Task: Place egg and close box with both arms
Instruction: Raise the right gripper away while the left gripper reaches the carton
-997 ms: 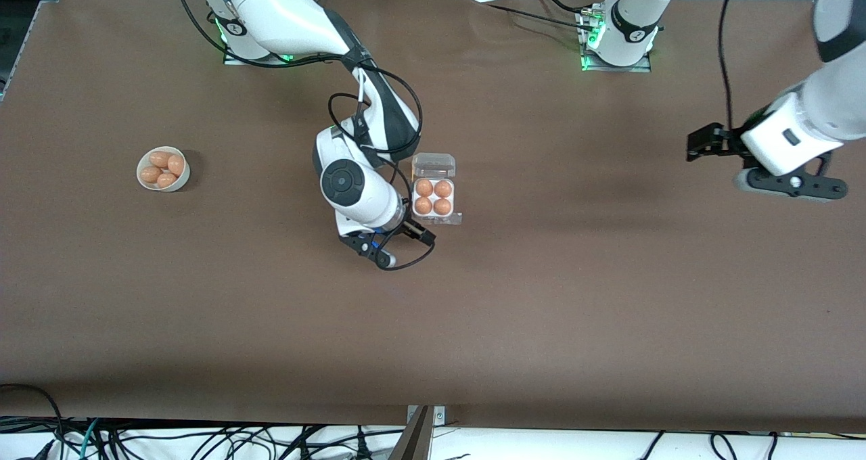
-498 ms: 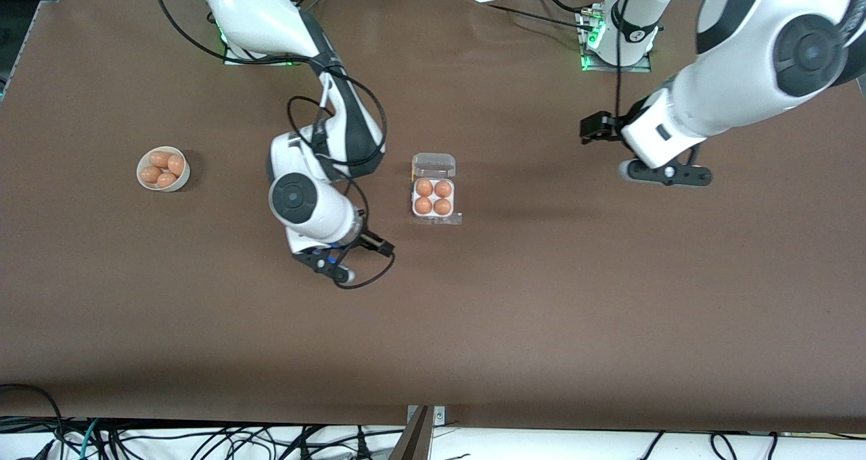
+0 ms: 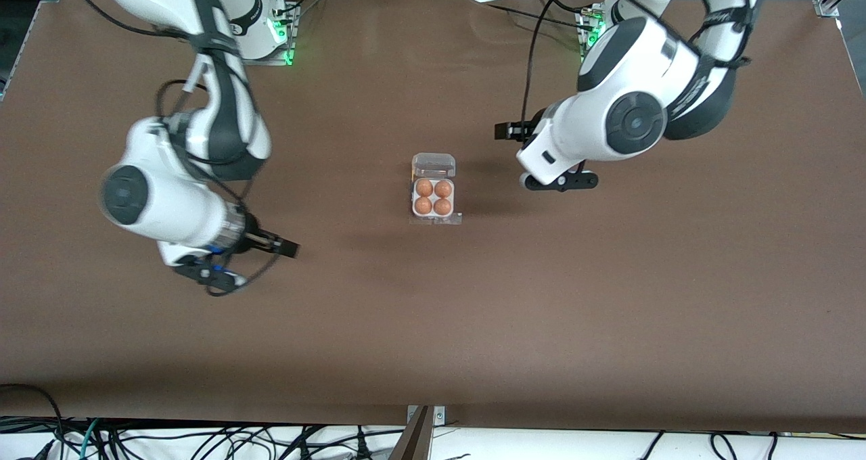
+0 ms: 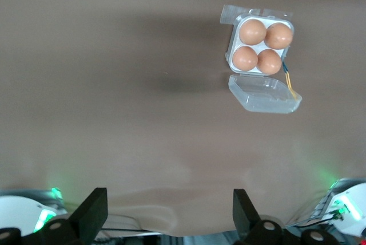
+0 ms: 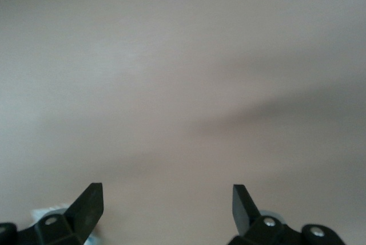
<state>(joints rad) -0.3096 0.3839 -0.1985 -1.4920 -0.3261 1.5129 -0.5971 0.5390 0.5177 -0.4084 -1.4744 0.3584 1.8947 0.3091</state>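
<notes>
The box (image 3: 433, 206) sits mid-table with its clear lid (image 3: 434, 166) swung open. All four cells hold an orange-brown egg (image 3: 424, 188). In the left wrist view the box (image 4: 234, 42), the eggs (image 4: 252, 31) and the flat-lying lid (image 4: 264, 93) show some way off from the fingers. My left gripper (image 3: 558, 180) (image 4: 168, 213) hangs open and empty over bare table beside the box, toward the left arm's end. My right gripper (image 3: 211, 274) (image 5: 166, 202) is open and empty over bare table toward the right arm's end.
The brown table (image 3: 433, 325) stretches wide around the box. The arm bases with green lights (image 3: 287, 57) (image 3: 590, 40) stand along the edge farthest from the front camera. Cables (image 3: 203, 440) hang off the nearest edge.
The right arm has swung away from the box toward its own end of the table. The left arm has swung in from its end to just beside the box. The box has not moved.
</notes>
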